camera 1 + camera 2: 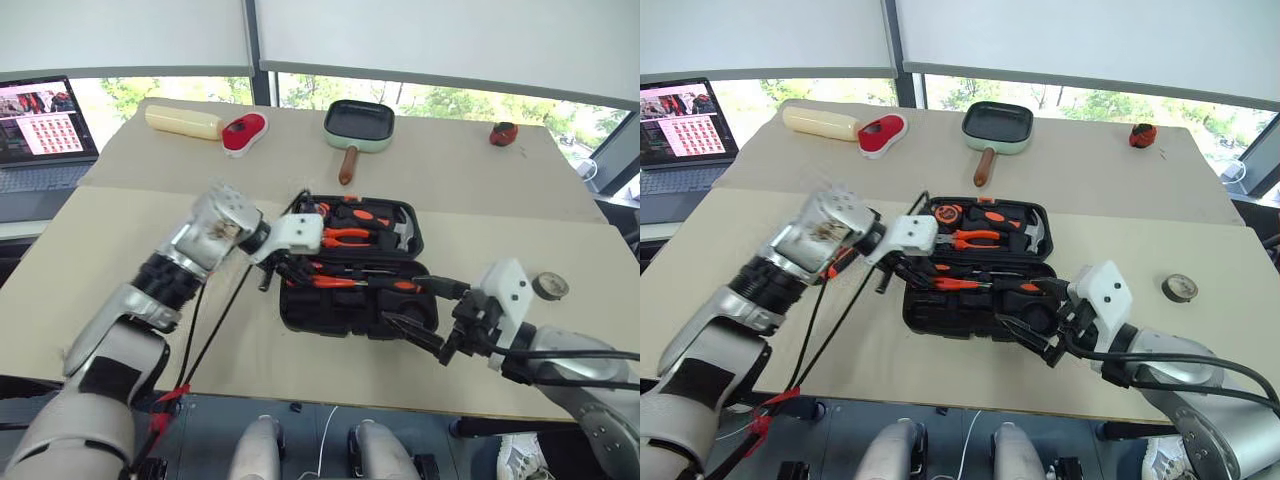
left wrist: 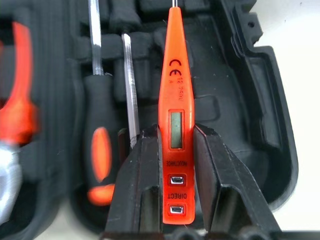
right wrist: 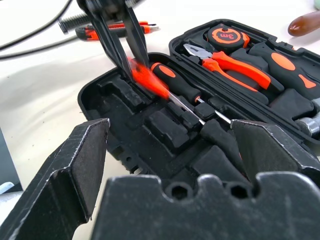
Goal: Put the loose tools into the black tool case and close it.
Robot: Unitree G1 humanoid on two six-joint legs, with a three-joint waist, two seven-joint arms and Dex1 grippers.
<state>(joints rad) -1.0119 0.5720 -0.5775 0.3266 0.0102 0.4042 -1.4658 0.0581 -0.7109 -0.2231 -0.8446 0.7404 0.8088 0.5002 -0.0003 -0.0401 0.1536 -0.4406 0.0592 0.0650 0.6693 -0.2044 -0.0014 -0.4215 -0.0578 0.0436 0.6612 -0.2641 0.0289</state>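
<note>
Left wrist view looks down the left gripper point(image 2: 175, 150), whose two black fingers point(image 2: 137, 175) are pinched on the flat sides of a small all-orange tester screwdriver point(image 2: 175, 100); its tip points away from the wrist, over the moulded slots of the black tool case point(image 2: 250, 100). Just beside it, at about 9 o'clock, a long screwdriver with an orange-black handle point(image 2: 100, 145) lies seated in a slot, its steel shaft running alongside.

From the head camera, the open case point(image 1: 350, 310) sits at the middle of the tan table point(image 1: 480, 170), with orange-handled pliers point(image 1: 345, 237), a hammer point(image 1: 403, 232) and a tape measure point(image 3: 225, 36) in the half farther from the robot. The left gripper point(image 1: 283, 262) hangs over the case's 9 o'clock edge. The right gripper point(image 1: 425, 315) hovers at the case's 4 o'clock corner, jaws spread wide and holding nothing. A small black tape roll point(image 1: 549, 286) rests on the table at 3 o'clock from the case, well apart. A utility knife point(image 3: 117, 29) lies on the table just left of the case. A green frying pan point(image 1: 358, 125) stands at 12 o'clock, near the far edge.
</note>
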